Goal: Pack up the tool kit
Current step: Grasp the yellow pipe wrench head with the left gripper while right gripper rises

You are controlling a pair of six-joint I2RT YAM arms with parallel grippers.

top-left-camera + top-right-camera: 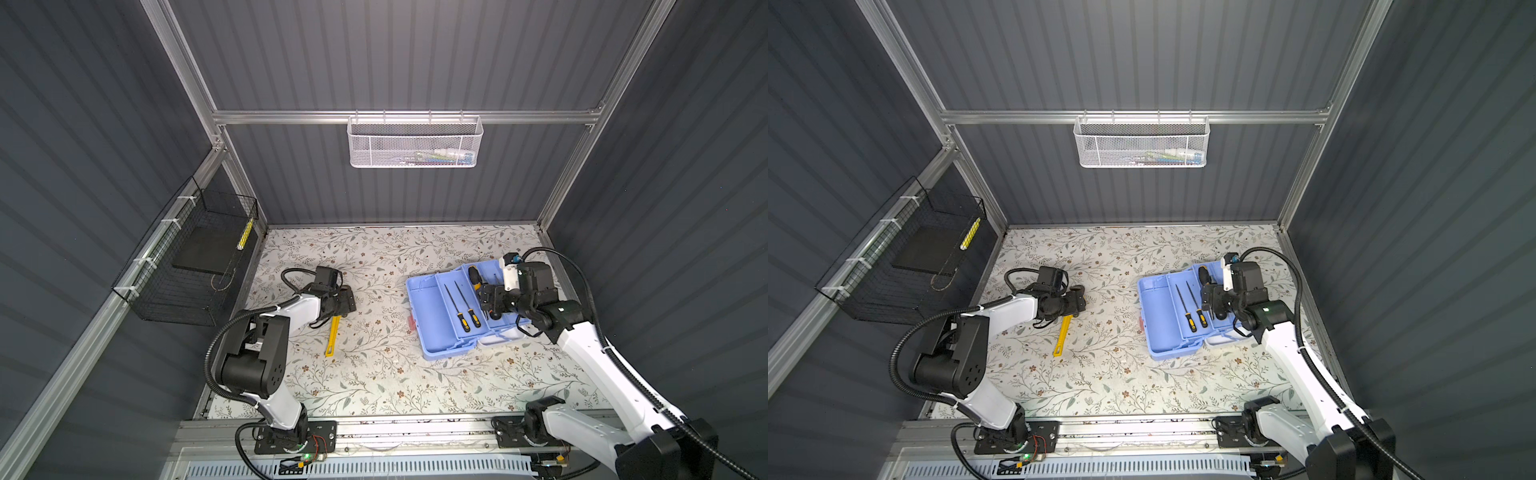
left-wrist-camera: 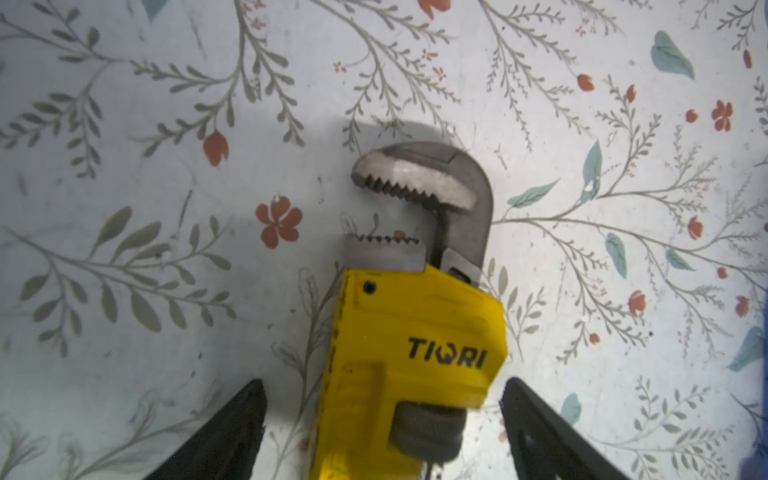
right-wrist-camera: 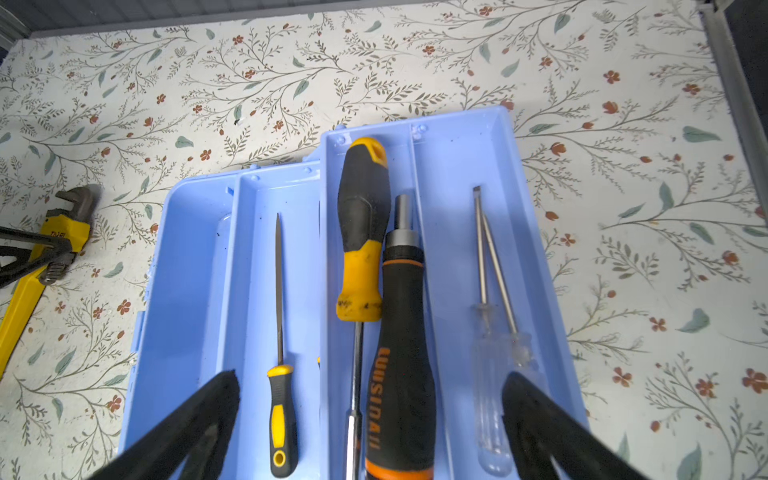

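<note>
The tool kit lies open right of centre, its light blue tray resting over the base. Several screwdrivers lie in the tray and base. My right gripper hovers open just above the tray, over a black and orange driver. The yellow pipe wrench lies flat on the floral table at the left. My left gripper is open astride the wrench near its head, with a gap at each finger.
A white mesh basket hangs on the back wall. A black wire basket is fixed to the left wall. The kit's white lid shows under the tray. Grey walls and an aluminium frame enclose the table closely on the right.
</note>
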